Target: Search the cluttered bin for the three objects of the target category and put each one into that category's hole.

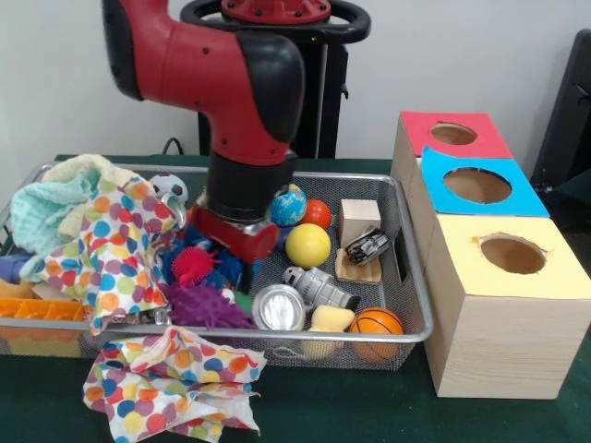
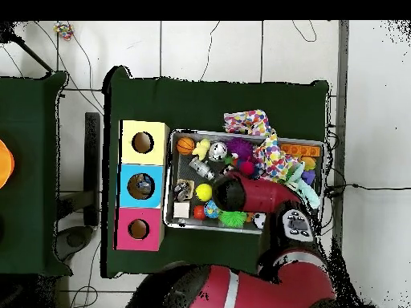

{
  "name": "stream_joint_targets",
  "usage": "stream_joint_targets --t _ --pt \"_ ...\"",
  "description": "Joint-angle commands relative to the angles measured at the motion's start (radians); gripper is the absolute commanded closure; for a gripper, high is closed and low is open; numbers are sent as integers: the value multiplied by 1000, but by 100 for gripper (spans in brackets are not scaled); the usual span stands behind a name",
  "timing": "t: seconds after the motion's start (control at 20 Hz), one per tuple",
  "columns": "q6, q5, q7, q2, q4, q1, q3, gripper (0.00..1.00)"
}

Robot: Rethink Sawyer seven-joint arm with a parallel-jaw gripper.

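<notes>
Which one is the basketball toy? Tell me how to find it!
Look at the metal mesh bin on the green table, then at its front corner nearest the yellow-topped box. The little basketball sits there beside a pale yellow sponge-like thing. It is the only orange ball with black lines.

Front view: bin [image 1: 411, 268] left of three stacked-in-row boxes [image 1: 503, 314]; cloth [image 1: 171, 383] draped over bin's near rim onto table [image 1: 342, 406]; balls, toy cars, block inside bin, arm [image 1: 240, 101] above

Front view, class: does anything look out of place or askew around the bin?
Yes. A polka-dot cloth lies crumpled on the green table in front of the wire bin, outside it, while a matching cloth drapes inside over the toys.
</notes>
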Motion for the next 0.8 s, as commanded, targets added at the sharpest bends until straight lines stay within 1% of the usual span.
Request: stream_joint_targets --t 0.05,0.2,0.25,0.35,0.4,0.45,0.5,0.55,0.65,0.7,0.8 --pt "-38 -163 -143 48 -138 -71 -35 0" --pt "-26 -202 -135 23 -122 -114 -2 0" --pt "-23 -209 -125 23 -122 -115 2 0" --pt "1 -212 -112 12 -108 -134 27 0" --pt "41 -194 -118 -1 -87 -165 67 0" --pt "85 -167 -116 -9 -62 -190 100 0" --pt "201 -75 -87 -17 14 -239 173 0" --pt "257 -29 -63 -36 66 -255 204 0" --pt "337 42 -3 -110 165 -246 228 0" --pt "382 68 18 -160 194 -223 219 0" --pt "466 109 35 -229 221 -197 211 0"
